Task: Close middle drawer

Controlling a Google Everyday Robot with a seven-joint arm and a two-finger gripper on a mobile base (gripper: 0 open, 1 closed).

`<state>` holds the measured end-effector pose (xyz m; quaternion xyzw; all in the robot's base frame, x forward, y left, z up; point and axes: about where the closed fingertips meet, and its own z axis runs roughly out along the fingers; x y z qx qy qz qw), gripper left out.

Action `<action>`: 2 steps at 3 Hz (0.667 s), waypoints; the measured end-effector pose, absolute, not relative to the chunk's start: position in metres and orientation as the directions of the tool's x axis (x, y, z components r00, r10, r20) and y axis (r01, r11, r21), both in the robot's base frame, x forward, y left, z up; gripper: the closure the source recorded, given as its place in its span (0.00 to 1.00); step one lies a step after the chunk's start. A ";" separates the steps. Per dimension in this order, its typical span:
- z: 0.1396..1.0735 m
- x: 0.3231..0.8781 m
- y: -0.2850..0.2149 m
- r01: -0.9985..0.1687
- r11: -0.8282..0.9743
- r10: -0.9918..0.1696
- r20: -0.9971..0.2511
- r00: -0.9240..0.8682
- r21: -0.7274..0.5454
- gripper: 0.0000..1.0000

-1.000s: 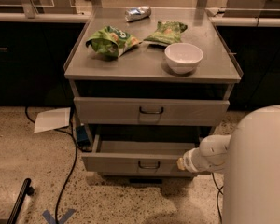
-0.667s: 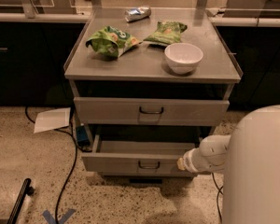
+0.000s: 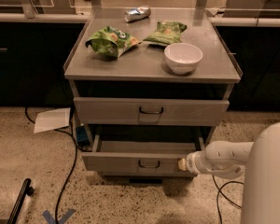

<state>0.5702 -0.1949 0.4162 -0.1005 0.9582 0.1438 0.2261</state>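
The middle drawer [image 3: 130, 163] is the lower of the two grey drawers that show in the cabinet. It stands pulled out, with its shallow inside [image 3: 144, 146] visible and a small dark loop handle [image 3: 149, 164] at the centre of its front. My gripper [image 3: 182, 164] is at the end of the white arm [image 3: 221, 158], which reaches in from the right. Its tip is against the right end of the drawer's front. The taller-fronted drawer [image 3: 151, 111] above it stands slightly out.
On the cabinet top [image 3: 130, 64] lie a white bowl [image 3: 183, 57], two green snack bags [image 3: 113, 40] [image 3: 165, 31] and a can [image 3: 137, 14]. A white paper [image 3: 52, 119] and black cables [image 3: 70, 171] lie on the floor to the left. Dark counters stand on both sides.
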 end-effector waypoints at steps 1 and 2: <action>0.411 0.598 -0.201 -0.259 0.935 -0.110 -0.499 -0.860 0.240 1.00; 0.417 0.632 -0.204 -0.283 0.933 -0.126 -0.533 -0.837 0.224 1.00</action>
